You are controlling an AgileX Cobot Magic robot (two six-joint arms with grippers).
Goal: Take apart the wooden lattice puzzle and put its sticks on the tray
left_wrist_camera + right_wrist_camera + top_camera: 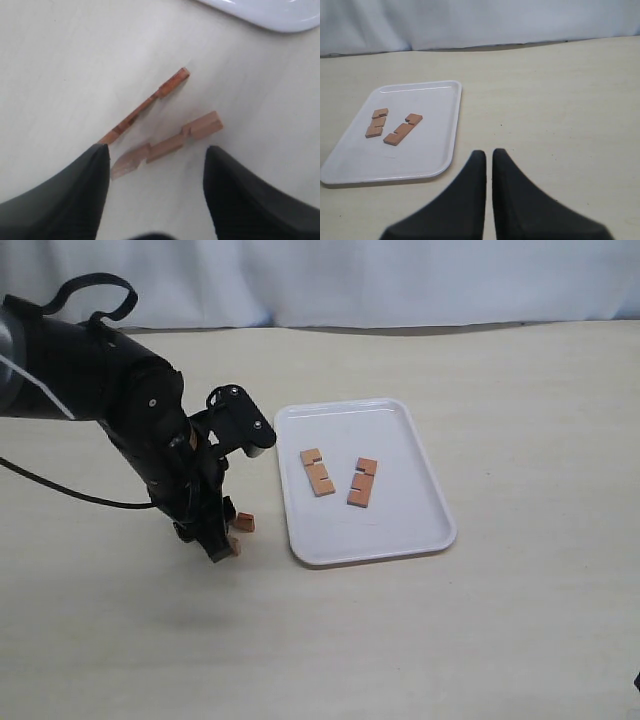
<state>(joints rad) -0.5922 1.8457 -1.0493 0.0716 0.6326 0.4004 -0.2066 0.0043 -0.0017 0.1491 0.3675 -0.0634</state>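
Left jaws wide over two sticks [167,144] (on the table [60,60]), right jaws nearly closed, empty.

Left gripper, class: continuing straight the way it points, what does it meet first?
Probably the paler notched stick lying on the table between the left gripper's open fingers; depth is unclear.

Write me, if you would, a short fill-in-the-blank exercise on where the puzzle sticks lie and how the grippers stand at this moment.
1. The tray holds ___ sticks.
2. The remaining sticks lie on the ___, outside the tray.
3. The left gripper over them is ___.
4. The right gripper is ___.
Missing words: two; table; open; shut.
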